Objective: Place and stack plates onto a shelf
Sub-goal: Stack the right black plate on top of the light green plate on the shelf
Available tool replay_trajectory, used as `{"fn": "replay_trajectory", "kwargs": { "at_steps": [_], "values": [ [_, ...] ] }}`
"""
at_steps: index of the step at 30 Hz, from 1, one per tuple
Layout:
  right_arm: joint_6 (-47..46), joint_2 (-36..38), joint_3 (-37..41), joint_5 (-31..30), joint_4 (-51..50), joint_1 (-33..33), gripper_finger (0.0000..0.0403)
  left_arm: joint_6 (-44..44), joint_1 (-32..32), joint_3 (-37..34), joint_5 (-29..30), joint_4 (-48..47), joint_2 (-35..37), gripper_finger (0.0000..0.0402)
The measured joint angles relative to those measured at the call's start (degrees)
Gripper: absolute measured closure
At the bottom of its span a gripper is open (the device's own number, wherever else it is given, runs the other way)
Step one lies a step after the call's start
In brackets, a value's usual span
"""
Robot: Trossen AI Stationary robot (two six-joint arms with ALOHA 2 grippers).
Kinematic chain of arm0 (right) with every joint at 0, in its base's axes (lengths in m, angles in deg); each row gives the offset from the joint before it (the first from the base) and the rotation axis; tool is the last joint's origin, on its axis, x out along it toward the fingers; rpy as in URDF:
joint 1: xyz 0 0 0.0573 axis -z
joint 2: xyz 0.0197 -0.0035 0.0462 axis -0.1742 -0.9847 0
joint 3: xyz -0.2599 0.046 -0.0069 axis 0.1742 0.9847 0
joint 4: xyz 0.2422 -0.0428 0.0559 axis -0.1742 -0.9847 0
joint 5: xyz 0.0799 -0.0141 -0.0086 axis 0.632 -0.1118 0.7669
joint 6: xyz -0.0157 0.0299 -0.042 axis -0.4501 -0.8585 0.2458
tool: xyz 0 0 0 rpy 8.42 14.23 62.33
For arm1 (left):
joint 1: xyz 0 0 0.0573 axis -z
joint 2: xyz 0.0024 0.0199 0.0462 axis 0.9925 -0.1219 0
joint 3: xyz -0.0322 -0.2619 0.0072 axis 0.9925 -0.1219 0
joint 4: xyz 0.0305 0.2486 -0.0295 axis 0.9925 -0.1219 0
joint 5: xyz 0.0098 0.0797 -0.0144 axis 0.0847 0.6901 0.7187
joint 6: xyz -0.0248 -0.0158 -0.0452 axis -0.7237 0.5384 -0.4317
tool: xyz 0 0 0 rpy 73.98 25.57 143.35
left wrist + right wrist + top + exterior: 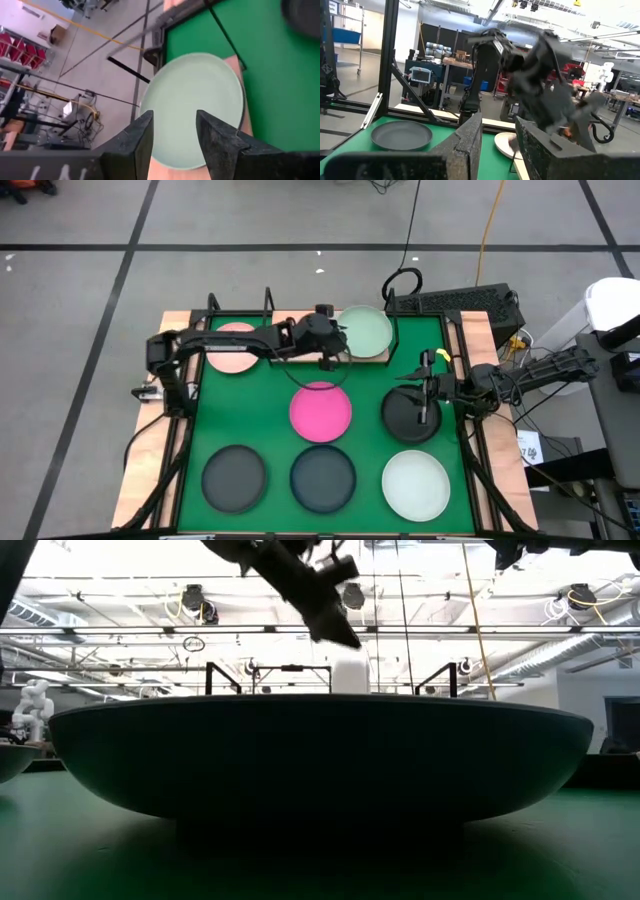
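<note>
From above, my left gripper (330,350) hovers beside the pale green plate (364,330) on the shelf (378,358), to the right of the light pink plate (235,346). Left wrist: fingers apart, empty, probably just released. My right gripper (425,385), apart, waits above a dark plate (410,418).

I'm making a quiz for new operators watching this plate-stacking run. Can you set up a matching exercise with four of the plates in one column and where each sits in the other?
Plates:
1. light pink plate
2. pale green plate
3. hot pink plate
4. white plate

Places:
A. middle of the green mat
B. on the shelf, below the open left gripper
C. mat's near right corner
D. mat's far left corner

Pairs: 1-D, 2-B, 3-A, 4-C
</note>
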Motion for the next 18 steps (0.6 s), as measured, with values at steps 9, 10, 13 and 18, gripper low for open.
{"fn": "replay_trajectory", "kwargs": {
  "at_steps": [9,10,13,18],
  "values": [
    [-1.8,-0.3,0.0,0.2,-0.5,0.0,0.0302,-10.7,5.3,0.0,-5.1,-7.6,14.7,0.0247],
    [-2.1,-0.5,0.0,0.2,-0.6,0.0,0.0302,-11.5,6.2,-0.3,-4.9,-8.7,16.6,0.0247],
    [-2.5,-0.8,0.0,0.2,-0.6,-0.1,0.0302,-14.9,8.7,-3.4,-4.0,-9.7,22.2,0.0248],
    [-2.5,-0.9,0.0,0.2,-0.5,-0.2,0.0302,-21.6,12.9,-16.0,1.8,-6.4,32.7,0.0248]
  ]
}}
